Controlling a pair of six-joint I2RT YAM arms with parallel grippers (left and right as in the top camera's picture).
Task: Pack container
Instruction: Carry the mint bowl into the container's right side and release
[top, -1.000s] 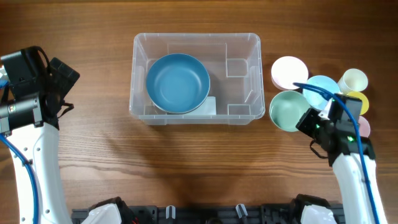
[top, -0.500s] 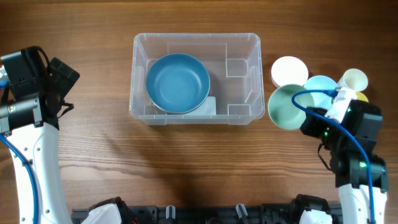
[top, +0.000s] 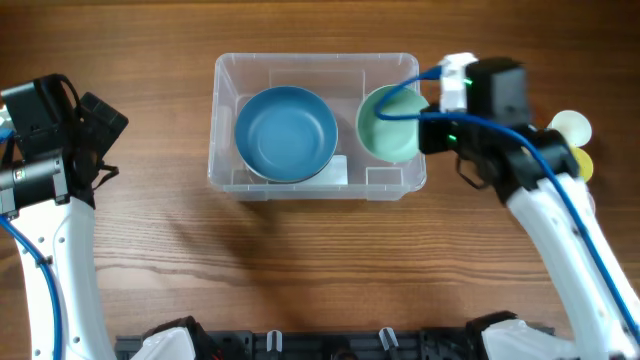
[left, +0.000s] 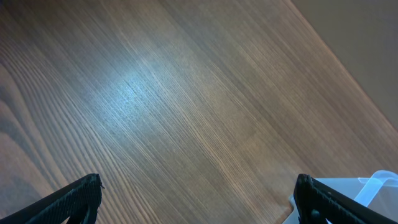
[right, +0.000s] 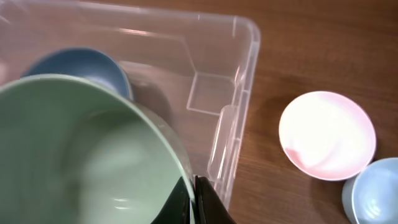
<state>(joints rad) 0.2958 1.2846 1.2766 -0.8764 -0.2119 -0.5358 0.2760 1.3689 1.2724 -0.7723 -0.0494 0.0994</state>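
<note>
The container (top: 300, 59), a clear plastic bin, sits on the wooden table (top: 300, 260) at the middle of its far half, long side running left to right. In its left half a blue bowl (top: 285, 133) rests upright on the floor. Over its right half a green bowl (top: 385, 125) is held tilted, its opening turned toward the blue bowl; whether it touches the floor cannot be told. The right gripper (right: 194, 200) has its 2 fingers pinched together on the green bowl's rim, at the side nearest the container's right wall. The left gripper (left: 198, 190) hangs over bare table well to the left of the container, fingers spread wide and holding nothing. Outside the container, to its right, a pink bowl (right: 328, 143) and a light blue bowl (right: 373, 194) stand on the table, with a cream cup (top: 572, 126) beyond them. A white label (top: 338, 171) shows on the container's floor just beside the blue bowl; no writing on it can be read.
</note>
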